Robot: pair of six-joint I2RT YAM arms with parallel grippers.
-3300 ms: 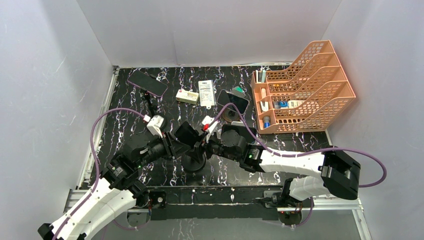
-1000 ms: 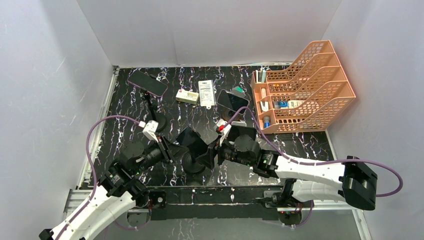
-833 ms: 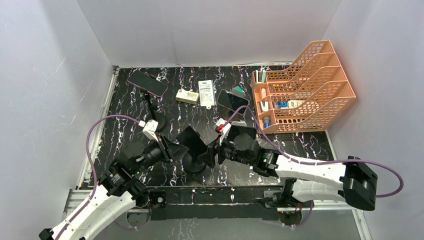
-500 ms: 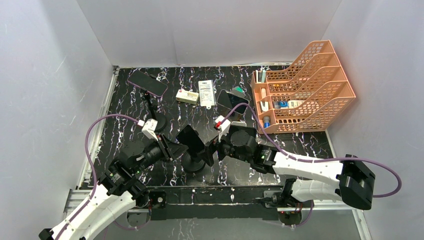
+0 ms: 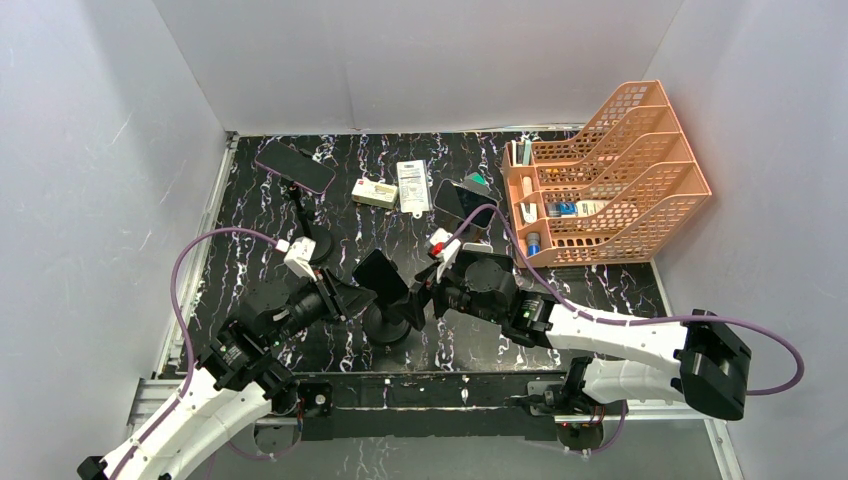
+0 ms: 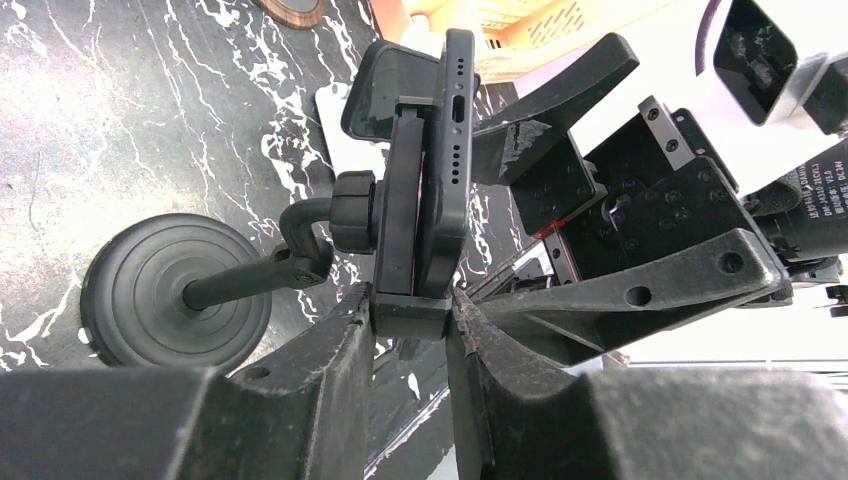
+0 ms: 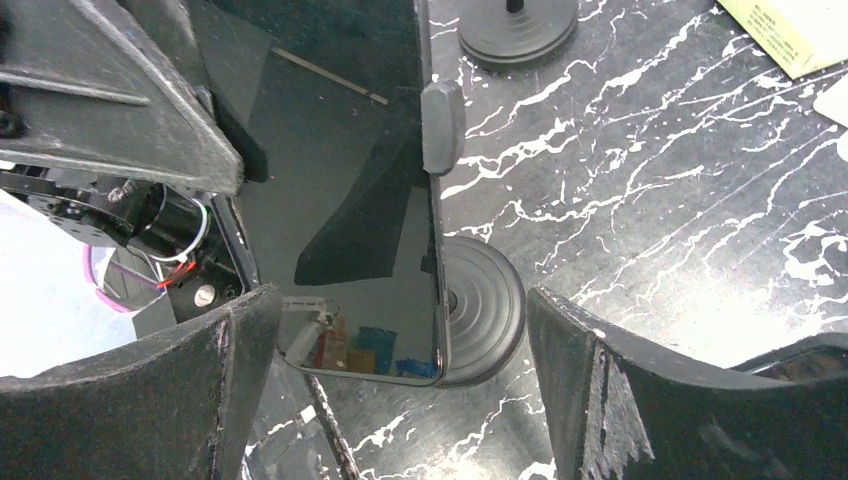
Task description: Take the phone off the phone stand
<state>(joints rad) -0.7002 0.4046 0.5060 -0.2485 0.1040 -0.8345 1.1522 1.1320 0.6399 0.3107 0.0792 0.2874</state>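
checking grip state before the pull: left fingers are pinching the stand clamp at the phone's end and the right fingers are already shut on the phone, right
Not quite. The left gripper does pinch the stand clamp at the end of the phone, but the right gripper is open. The right wrist view shows its fingers spread wide, with the phone between them untouched.

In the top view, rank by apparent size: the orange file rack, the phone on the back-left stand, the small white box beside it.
1. Orange file rack, clearly largest.
2. Phone on the back-left stand.
3. Small white box, smallest, though the raised phone may look slightly larger for being nearer the camera.
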